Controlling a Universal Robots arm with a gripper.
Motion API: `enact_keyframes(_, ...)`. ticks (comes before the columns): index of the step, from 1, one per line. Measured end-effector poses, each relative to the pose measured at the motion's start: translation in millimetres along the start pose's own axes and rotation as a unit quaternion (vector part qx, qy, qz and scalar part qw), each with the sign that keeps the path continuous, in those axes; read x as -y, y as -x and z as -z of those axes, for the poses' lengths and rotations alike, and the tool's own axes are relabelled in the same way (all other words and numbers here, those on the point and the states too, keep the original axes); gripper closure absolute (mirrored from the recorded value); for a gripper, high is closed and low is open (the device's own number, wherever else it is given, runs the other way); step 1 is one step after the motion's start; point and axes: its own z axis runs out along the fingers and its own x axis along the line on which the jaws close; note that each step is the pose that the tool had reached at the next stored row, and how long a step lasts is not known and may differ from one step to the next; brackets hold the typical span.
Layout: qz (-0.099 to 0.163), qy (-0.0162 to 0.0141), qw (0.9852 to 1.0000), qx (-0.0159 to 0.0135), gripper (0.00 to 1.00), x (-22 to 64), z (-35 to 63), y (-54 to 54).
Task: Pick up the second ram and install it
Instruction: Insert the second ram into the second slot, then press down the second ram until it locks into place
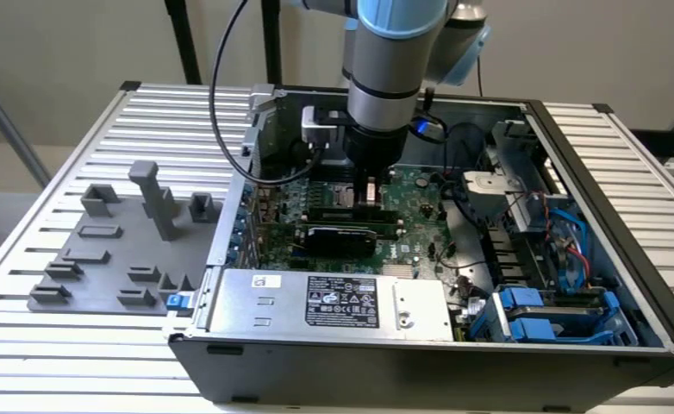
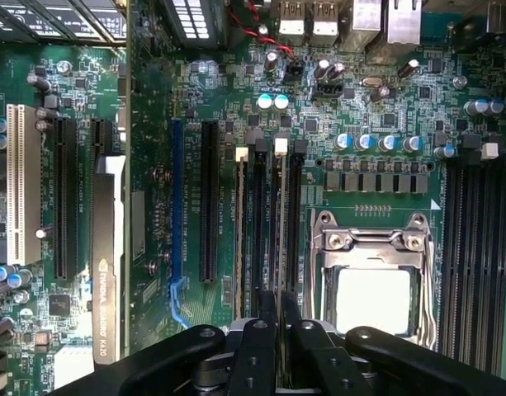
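the gripper [image 2: 279, 307] stood closed on the ram [image 2: 279, 223], edge-on over the slots beside the socket [image 2: 372, 276]; judged light, stiff, fragile, best held by its top edge.

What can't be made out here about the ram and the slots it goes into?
- Wrist view: the near ends of the memory slots are covered by the gripper.
- Wrist view: whether a ram stands in a slot; seen edge-on, it is too thin to tell.
- Exterior view: the arm blocks the slots beneath it.
- Both views: the print on the motherboard is too small to read.
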Motion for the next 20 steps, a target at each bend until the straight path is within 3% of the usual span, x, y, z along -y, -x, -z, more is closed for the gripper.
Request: enact_keyframes(20,0.000,-0.0001,1.0000,-0.0001,1.00,-0.1,-4.1,0.8)
